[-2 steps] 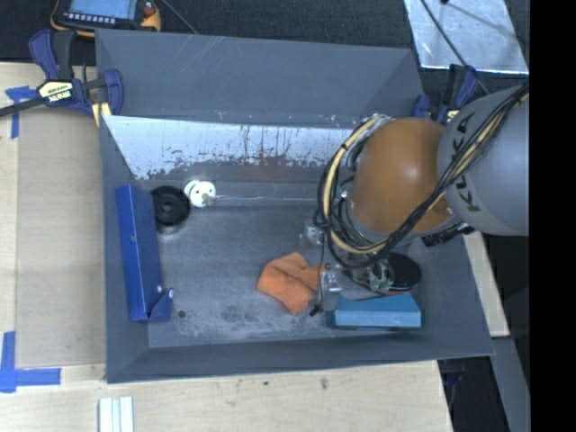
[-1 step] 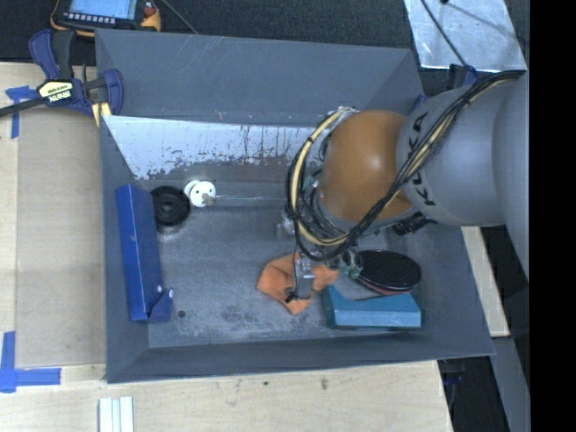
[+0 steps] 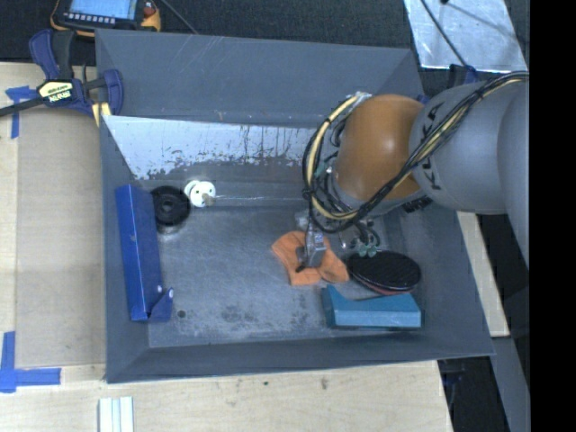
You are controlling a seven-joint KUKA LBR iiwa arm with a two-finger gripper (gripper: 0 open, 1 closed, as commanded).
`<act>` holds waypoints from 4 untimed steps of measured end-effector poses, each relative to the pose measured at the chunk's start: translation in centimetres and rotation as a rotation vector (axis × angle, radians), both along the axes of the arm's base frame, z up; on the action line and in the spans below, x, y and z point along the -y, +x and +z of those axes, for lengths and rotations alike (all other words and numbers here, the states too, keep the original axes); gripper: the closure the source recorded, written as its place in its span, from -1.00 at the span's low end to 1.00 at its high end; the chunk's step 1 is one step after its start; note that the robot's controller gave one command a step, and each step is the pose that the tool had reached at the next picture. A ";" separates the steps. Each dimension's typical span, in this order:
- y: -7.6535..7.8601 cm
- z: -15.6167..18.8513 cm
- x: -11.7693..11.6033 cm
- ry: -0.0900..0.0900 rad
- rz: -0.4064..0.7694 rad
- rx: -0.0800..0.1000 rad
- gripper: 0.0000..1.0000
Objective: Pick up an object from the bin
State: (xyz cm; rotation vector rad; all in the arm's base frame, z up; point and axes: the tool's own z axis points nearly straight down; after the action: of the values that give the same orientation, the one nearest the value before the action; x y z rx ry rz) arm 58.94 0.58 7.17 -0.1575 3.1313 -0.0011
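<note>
Lettering was scarce in your view. On the grey arm point(image 3: 490, 151), just right of the orange wrist cover point(image 3: 382, 147), dark capital letters ran along the casing. Yellow and black cables point(image 3: 317, 165) crossed them, so you could not read the whole word. Beyond the bin's far left corner sat a small device with a pale display point(image 3: 94, 4), its characters too small to make out. None of the things inside the bin point(image 3: 270, 79) carried a label you could read.

Your gripper point(image 3: 310, 252) was down at the bin floor, somewhat right of the middle, on a crumpled orange thing point(image 3: 290, 252) that looked like soft cloth. The orange material spread out on both sides of the gripper and touched it. Whether the gripper was open, closed or pinching that material you could not tell.

Just right of the orange thing lay a flat black oval point(image 3: 387, 271) with a thin red edge. Nearer the front wall, close against both, lay a blue rectangular block point(image 3: 372, 311).

Well apart from all this, a long blue bar point(image 3: 135, 241) lay along the left wall. A black round thing point(image 3: 168, 207) sat near its far end, and a small white thing point(image 3: 199, 193) lay just beside that.
</note>
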 end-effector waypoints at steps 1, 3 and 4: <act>0.0 0.0 0.0 0.000 -0.001 0.000 1.00; 0.0 0.0 0.0 0.001 -0.001 0.000 1.00; 0.0 0.0 0.0 0.001 -0.001 0.000 1.00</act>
State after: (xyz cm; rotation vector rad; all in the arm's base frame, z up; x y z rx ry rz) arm 58.93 0.62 7.18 -0.1556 3.1315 0.0005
